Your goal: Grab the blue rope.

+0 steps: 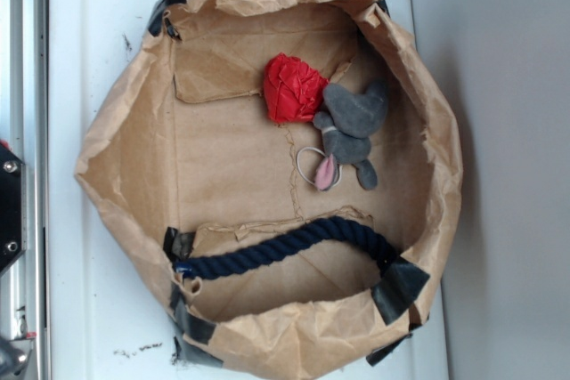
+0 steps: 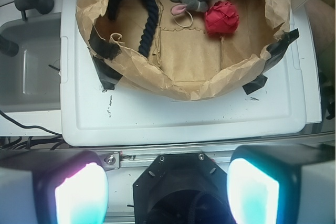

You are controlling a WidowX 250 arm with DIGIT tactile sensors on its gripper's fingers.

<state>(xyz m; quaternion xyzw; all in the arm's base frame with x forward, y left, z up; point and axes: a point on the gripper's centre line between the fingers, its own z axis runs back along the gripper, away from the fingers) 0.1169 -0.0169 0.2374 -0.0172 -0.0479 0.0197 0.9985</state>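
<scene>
In the wrist view the gripper [image 2: 167, 192] fills the near edge, its two glowing pads [image 2: 81, 195] spread wide apart with nothing between them; it hangs outside the paper bag [image 2: 178, 88], on the near side of the white lid [image 2: 184, 119] the bag sits on. The bag is a brown one with its walls folded down into a shallow open basket, patched at the corners with black tape [image 1: 399, 287]. Inside the bag, along one side wall, lies the blue rope [image 1: 294, 245]; its long axis runs parallel to that wall, bowing gently inward, with one end at a taped corner and the other at the next taped corner. Further across the bag floor, a grey plush mouse [image 1: 352, 126] lies touching a red ball [image 1: 294, 88]; both are well apart from the rope.
</scene>
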